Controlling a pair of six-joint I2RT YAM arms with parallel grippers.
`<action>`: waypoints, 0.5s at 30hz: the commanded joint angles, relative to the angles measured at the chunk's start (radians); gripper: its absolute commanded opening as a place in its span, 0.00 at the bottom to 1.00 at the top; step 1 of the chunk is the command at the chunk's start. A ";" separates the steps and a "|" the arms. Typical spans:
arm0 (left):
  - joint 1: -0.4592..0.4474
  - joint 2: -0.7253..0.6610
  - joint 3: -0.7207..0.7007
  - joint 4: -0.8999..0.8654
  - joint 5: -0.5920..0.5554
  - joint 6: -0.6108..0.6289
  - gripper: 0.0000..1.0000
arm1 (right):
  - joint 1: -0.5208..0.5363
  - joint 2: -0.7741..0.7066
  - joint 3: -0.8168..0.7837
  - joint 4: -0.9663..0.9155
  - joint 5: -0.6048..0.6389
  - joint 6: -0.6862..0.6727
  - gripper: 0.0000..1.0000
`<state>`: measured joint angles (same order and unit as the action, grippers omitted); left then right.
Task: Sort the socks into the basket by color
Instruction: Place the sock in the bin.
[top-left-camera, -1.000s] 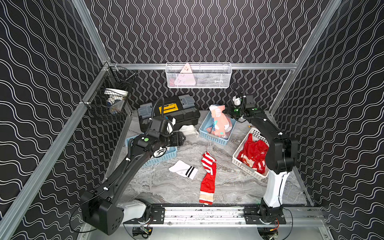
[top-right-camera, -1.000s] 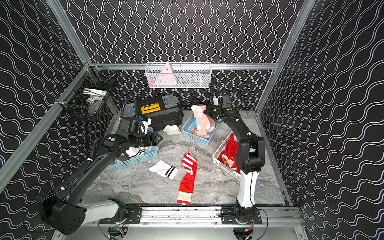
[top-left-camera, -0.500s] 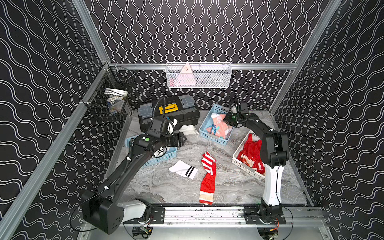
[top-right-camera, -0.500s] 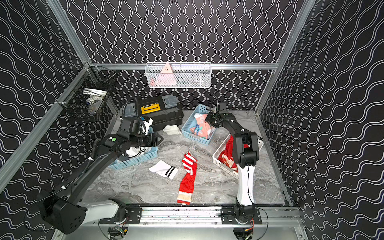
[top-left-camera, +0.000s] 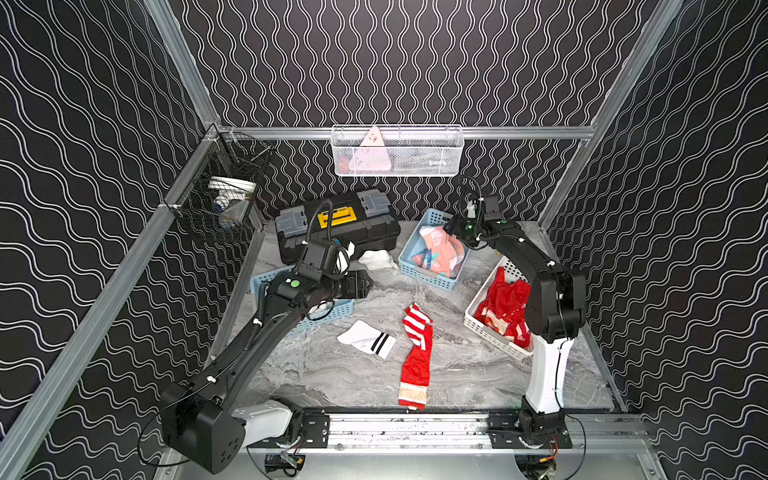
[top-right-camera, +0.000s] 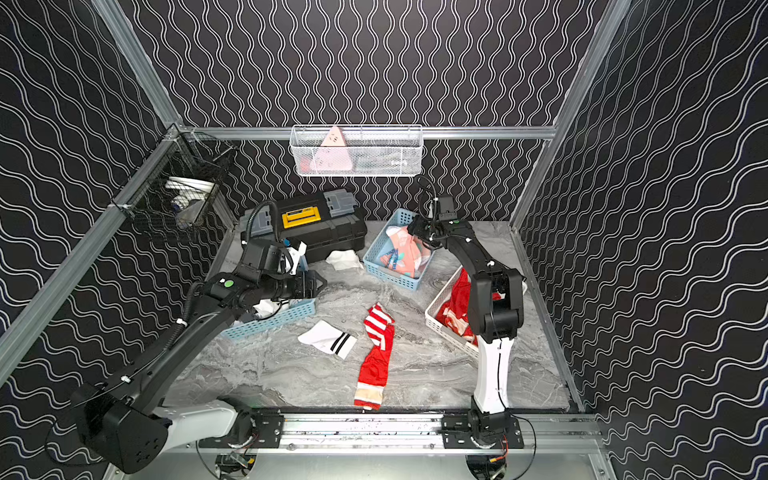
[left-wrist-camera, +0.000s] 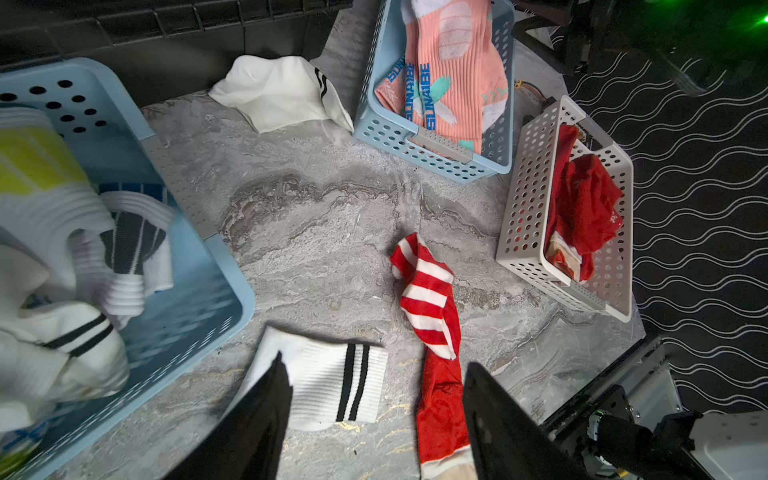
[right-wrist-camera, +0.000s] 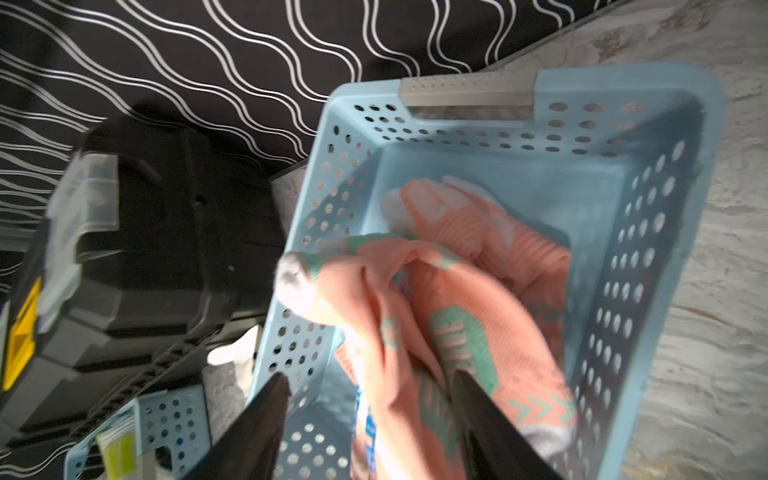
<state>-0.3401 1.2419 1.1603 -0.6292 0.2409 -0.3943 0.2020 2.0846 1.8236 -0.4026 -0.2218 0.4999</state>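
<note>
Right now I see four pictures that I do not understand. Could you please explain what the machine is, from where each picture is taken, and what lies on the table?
Two robot arms stand on a rail, each ending in a two-finger hand. Two pictures look down from above; two come from cameras on the wrists. On the grey table lie a white sock with black stripes, a red-white striped sock and another white sock by the black toolbox. A blue basket holds pink socks, a white basket red socks, a second blue basket white socks. The left hand is open and empty; the right hand is open over the pink socks.
</note>
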 joint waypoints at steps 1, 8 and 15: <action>-0.004 -0.009 -0.011 -0.001 -0.006 -0.008 0.70 | 0.012 -0.045 0.006 -0.052 0.007 -0.032 0.72; -0.020 -0.017 -0.048 -0.014 -0.022 -0.022 0.70 | 0.096 -0.176 -0.075 -0.180 -0.016 -0.079 0.77; -0.044 -0.042 -0.094 -0.018 -0.045 -0.047 0.70 | 0.261 -0.303 -0.197 -0.402 -0.058 -0.158 0.80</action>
<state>-0.3771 1.2137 1.0767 -0.6430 0.2123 -0.4206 0.4156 1.8164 1.6585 -0.6605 -0.2527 0.3954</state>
